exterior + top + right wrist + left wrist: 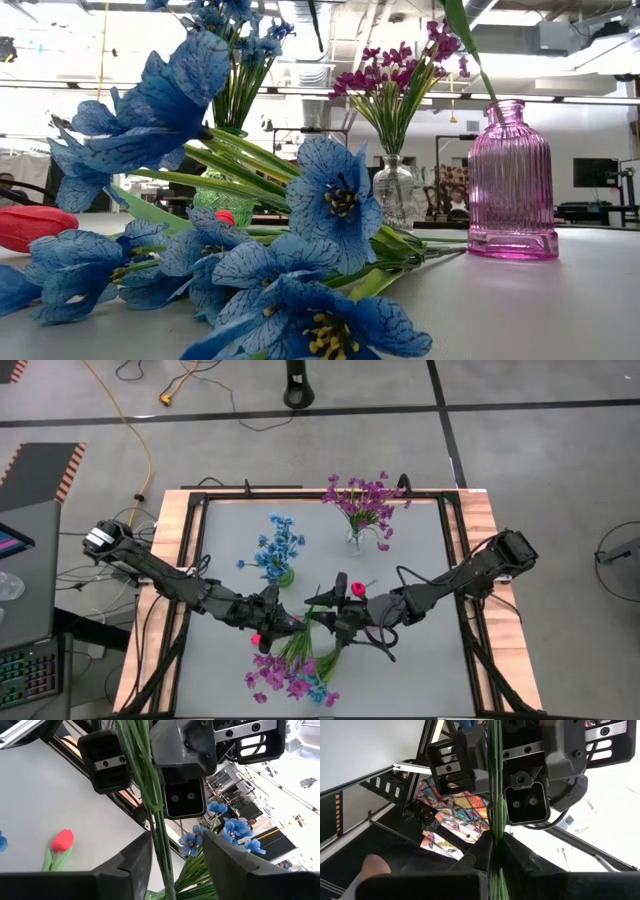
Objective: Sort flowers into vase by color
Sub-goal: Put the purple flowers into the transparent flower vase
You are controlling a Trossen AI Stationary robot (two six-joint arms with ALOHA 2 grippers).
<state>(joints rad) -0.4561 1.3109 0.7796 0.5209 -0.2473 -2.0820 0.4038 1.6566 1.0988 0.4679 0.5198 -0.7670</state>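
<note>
Flowers [296, 660]: 1 bunch; L gripper [287, 624] clamps stems, R gripper [322, 622] wide around them.

Blue petals with dark veins and yellow centres on the nearest flowers [330, 200]. Purple blooms [362, 498] in clear glass; blue sprigs [277, 546] in a green vase [225, 195]. Ribbed pink bottle [511, 180]. Red tulip bud [62, 840] on grey table [420, 550]. Green stems [495, 795] throughout.
</note>
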